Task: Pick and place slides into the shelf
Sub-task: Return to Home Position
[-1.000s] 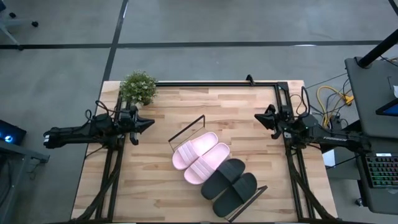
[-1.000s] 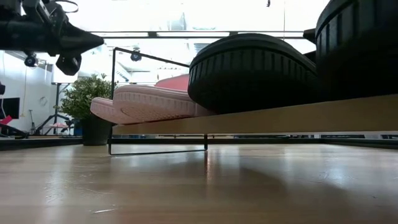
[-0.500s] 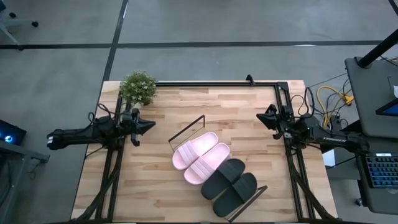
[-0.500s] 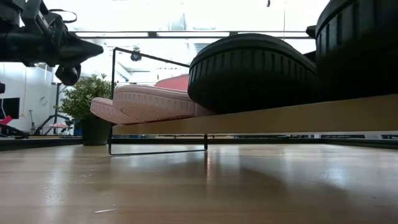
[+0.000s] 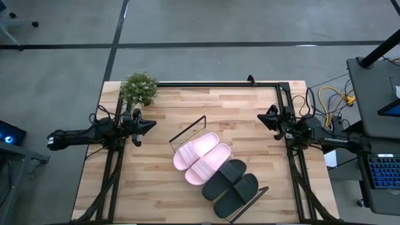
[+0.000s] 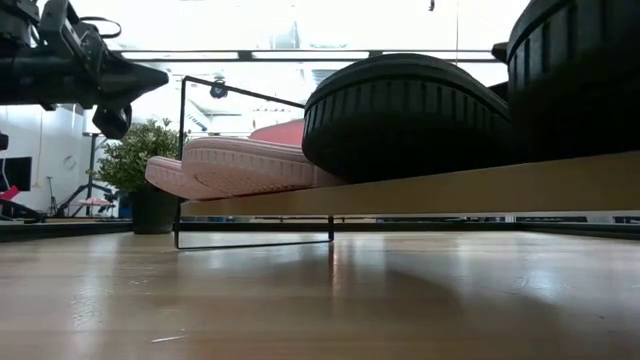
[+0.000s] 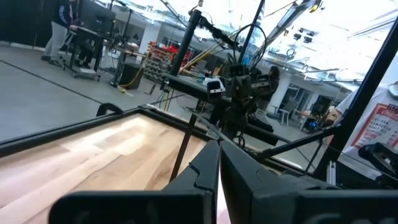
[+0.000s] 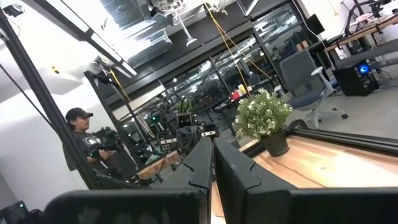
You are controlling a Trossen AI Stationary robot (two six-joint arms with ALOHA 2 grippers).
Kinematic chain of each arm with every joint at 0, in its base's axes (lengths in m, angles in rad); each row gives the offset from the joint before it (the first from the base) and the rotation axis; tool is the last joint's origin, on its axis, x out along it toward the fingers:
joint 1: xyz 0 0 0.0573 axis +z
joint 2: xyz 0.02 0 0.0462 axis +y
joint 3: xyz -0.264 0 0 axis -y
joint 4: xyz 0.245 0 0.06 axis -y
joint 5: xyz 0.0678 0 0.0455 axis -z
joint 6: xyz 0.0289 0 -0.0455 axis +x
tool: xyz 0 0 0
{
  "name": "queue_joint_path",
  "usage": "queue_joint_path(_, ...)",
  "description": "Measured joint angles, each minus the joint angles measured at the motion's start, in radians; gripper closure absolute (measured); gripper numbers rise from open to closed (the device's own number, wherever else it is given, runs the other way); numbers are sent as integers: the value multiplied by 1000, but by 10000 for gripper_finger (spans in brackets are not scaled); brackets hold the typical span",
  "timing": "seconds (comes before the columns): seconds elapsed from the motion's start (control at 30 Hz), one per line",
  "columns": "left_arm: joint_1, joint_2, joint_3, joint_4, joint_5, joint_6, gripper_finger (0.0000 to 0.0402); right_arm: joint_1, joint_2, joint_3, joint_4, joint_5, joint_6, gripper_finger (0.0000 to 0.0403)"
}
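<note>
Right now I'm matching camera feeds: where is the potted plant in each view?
High view: potted plant at the tabletop's top-left corner, by the left gripper.
Low view: it sits far left, beside the shelf's wire end.
Left wrist view: not in it.
Right wrist view: it stands beyond the right gripper, on the tabletop's edge.
Shared landmark: the wooden tabletop.

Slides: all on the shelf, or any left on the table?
All four on: pink pair and black pair lie along the shelf.

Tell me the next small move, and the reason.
Probably just settle into rest, picking nothing: both pink slides and both black slides lie on the shelf, and the left gripper and right gripper are shut, empty, at the sides of the table.
</note>
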Motion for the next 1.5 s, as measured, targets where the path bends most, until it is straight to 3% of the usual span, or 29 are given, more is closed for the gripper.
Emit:
queue_joint_path(0.3,0,23,-1,0,0,0,402,0,0,0,-29,-35,28,394)
queue_joint_path(0.5,0,36,-2,-2,3,0,402,0,2,1,-189,-80,72,394)
queue_joint_path(1.5,0,43,-3,0,4,0,402,0,0,1,-202,-105,126,394)
